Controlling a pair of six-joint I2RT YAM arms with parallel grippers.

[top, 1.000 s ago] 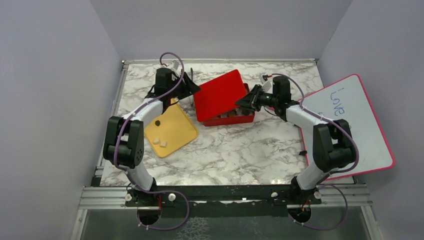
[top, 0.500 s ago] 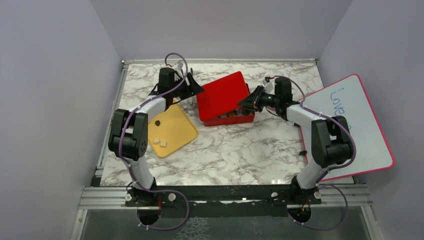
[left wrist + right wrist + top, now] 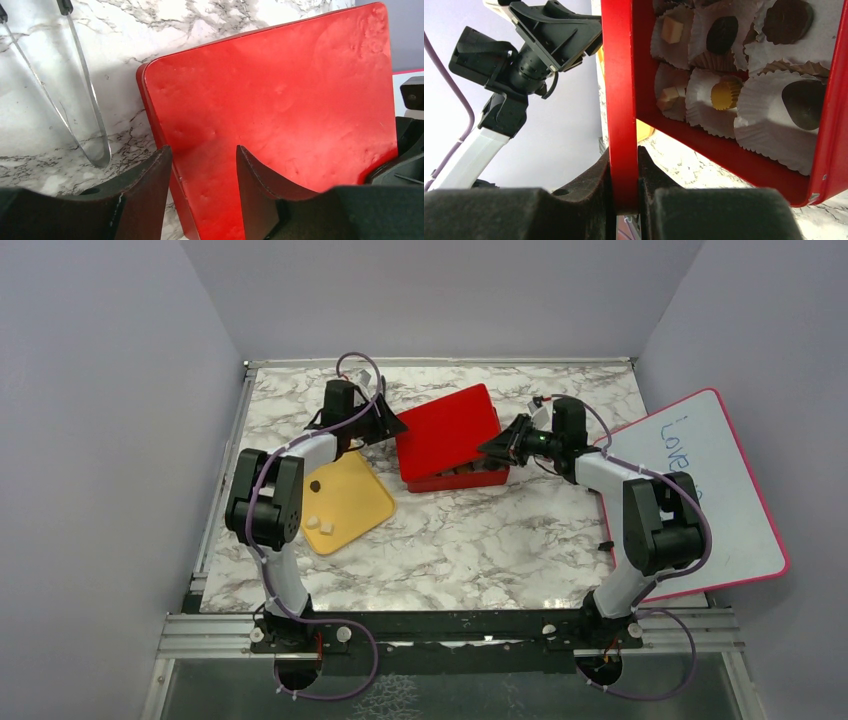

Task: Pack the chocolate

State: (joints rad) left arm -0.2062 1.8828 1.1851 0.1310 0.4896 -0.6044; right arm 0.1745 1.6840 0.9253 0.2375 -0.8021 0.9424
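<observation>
Red lid (image 3: 300, 100), smooth plastic with faint dimples and rounded corners, fills the left wrist view. The left gripper (image 3: 204, 150) stands partly open, its black fingers (image 3: 145, 195) astride the lid's left edge. Whether the pads touch it cannot be told. The right gripper (image 3: 624, 161) is clamped tight on the lid's thin rim at the far side, holding it at a slant over the red box (image 3: 744, 160).

The chocolate (image 3: 722, 34) lies mostly in the box, each piece in a white fluted paper cup (image 3: 774, 135). There are dark brown rounds and tan cubes, and one ridged yellow piece. One dark round and two pale cubes lie loose on a square yellow tray (image 3: 360, 502), just left of the box.

Thin metal tongs (image 3: 85, 100) lie on the glossy grey-veined marble table (image 3: 480, 540) beside the lid.
</observation>
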